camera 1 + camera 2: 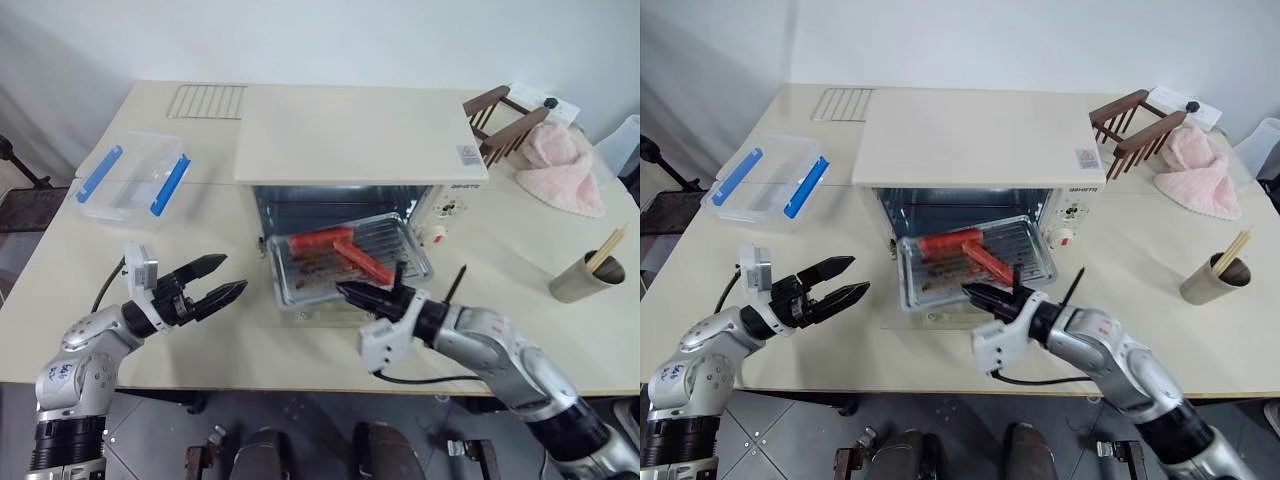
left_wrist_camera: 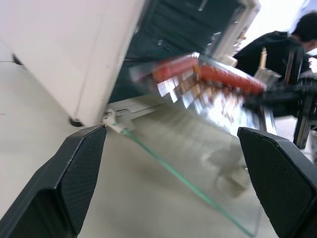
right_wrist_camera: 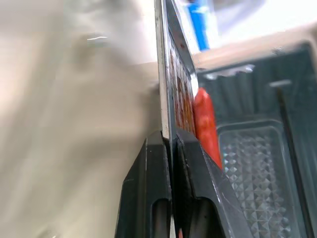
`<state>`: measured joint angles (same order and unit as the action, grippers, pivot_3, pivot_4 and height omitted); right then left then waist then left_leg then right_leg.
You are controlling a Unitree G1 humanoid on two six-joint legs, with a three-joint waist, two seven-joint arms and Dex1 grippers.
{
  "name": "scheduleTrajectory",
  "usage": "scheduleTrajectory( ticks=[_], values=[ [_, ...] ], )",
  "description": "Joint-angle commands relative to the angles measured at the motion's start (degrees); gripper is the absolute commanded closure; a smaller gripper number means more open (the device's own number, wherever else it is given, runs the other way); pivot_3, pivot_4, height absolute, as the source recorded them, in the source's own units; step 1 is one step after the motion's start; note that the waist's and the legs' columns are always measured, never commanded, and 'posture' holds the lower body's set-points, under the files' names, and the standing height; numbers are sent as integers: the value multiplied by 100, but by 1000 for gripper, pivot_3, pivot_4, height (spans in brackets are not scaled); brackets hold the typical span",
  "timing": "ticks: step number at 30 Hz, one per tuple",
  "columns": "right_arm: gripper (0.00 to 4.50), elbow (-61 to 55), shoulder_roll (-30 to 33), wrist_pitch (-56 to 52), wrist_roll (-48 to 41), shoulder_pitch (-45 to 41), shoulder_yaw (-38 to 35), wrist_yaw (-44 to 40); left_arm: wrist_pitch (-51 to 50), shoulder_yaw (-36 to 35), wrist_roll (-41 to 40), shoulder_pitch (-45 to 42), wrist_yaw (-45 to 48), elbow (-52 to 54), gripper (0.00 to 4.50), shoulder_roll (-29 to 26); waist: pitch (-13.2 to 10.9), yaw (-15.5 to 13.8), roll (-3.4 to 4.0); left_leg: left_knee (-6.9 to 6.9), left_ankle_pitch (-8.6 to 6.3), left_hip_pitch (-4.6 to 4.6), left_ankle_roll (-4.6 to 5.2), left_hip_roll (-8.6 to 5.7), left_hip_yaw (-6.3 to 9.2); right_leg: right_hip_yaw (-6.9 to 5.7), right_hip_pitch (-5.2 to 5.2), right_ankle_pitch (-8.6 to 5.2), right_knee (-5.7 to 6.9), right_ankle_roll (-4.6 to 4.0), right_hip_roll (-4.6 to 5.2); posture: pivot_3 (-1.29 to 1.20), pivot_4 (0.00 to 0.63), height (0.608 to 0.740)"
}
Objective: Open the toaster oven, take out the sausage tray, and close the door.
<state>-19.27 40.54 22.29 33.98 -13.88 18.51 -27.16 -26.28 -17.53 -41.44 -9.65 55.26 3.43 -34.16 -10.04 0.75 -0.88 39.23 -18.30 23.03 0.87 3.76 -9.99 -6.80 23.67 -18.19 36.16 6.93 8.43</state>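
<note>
Sausage tray (image 1: 345, 262) edge between right fingers (image 3: 190, 163) (pinched), before open oven (image 1: 350, 140)

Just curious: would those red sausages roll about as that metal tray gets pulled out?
Probably a bit. The sausages are round and lie loose on the sausage tray, which the right gripper pinches by one edge. The ribbed bottom and raised rim should likely contain them.

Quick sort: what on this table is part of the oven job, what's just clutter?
Job:
- cream-white boxy toaster oven
- its clear glass door, folded down open
- silver ribbed sausage tray, rim clamped by right pincer
- left pincer, open, apart

Clutter:
- clear plastic box with blue clips
- bare wire rack
- brown wooden rack
- pink cloth
- cup of chopsticks
</note>
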Motion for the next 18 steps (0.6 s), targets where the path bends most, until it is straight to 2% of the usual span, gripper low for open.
scheduleTrajectory(
  ticks=[1,5,11,14,18],
  values=[
    [4445,-206,116,181,-230,174,-414,95,-319,-97,-295,-141,26,102,0,-101,0,-3,0,0,1,-1,0,0,2,1,0,0,1,0,0,0,150,740],
    [4445,-335,15,184,-318,208,-501,41,-730,-83,-477,-171,-182,292,0,-65,0,8,0,0,2,-3,0,0,7,2,-1,0,2,0,0,0,150,740],
    [4445,-569,-83,273,-437,115,-628,45,-1815,-184,-1161,-118,-677,694,0,-82,0,-7,0,1,3,-4,1,0,19,3,-4,1,3,1,0,0,150,740],
    [4445,-607,-65,482,-458,54,-707,111,-3078,-404,-2197,-262,-1319,680,0,-182,0,8,0,1,3,-8,1,1,21,5,-5,1,6,1,0,0,150,740],
    [4445,-496,-66,608,-496,-10,-648,-6,-4041,-582,-3245,-455,-1975,519,0,-182,0,22,0,3,3,-11,2,3,27,7,-6,1,14,1,1,0,150,740]
  ],
)
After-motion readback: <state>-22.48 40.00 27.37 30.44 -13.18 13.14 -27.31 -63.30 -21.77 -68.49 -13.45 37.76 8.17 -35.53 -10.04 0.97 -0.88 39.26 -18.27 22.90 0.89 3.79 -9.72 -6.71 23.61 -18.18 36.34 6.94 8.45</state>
